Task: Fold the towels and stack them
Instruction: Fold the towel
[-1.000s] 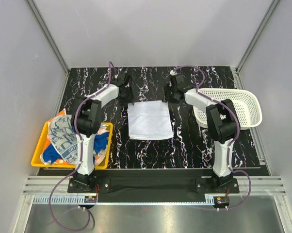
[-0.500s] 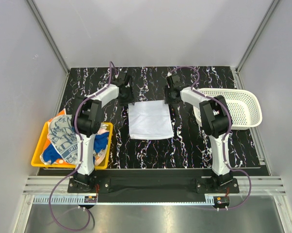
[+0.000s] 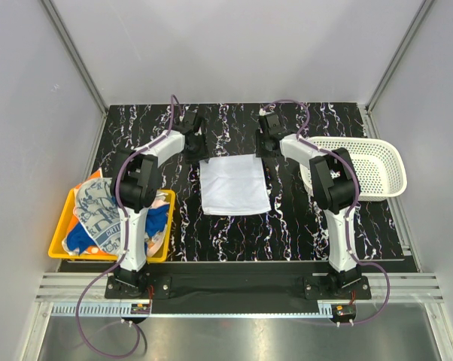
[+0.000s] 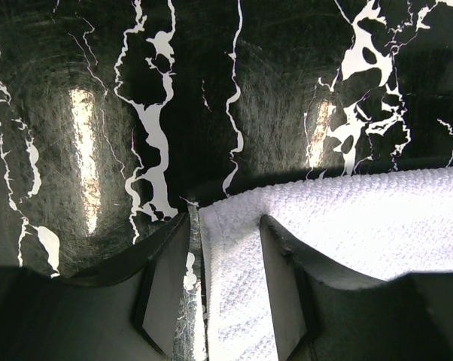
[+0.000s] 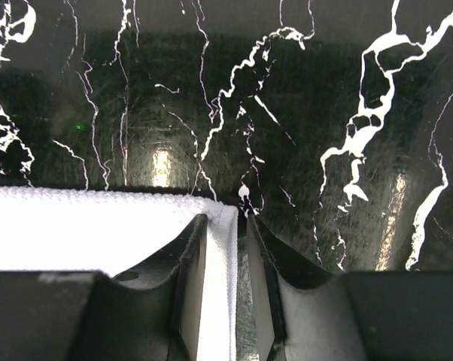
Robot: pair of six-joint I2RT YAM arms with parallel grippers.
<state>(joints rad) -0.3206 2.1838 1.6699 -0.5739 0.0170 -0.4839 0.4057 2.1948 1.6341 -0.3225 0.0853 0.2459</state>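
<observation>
A plain off-white towel (image 3: 234, 186) lies flat on the black marbled table. My left gripper (image 3: 195, 147) is at its far left corner. In the left wrist view the gripper (image 4: 226, 222) is open, its fingers (image 4: 283, 278) straddling the towel (image 4: 362, 218) edge. My right gripper (image 3: 264, 147) is at the far right corner. In the right wrist view it (image 5: 226, 219) stands narrowly open around the towel (image 5: 83, 226) hem, with a gap still showing. More towels, white with blue pattern (image 3: 98, 209) and royal blue (image 3: 80, 238), are heaped in the bin.
A yellow plastic bin (image 3: 58, 245) sits at the near left of the table. A white perforated basket (image 3: 377, 162) stands at the right, close to the right arm. Grey walls enclose the table on three sides.
My right gripper has moved left onto the towel's far right corner. The towel's far edge has shifted slightly. The left gripper has hardly moved.
</observation>
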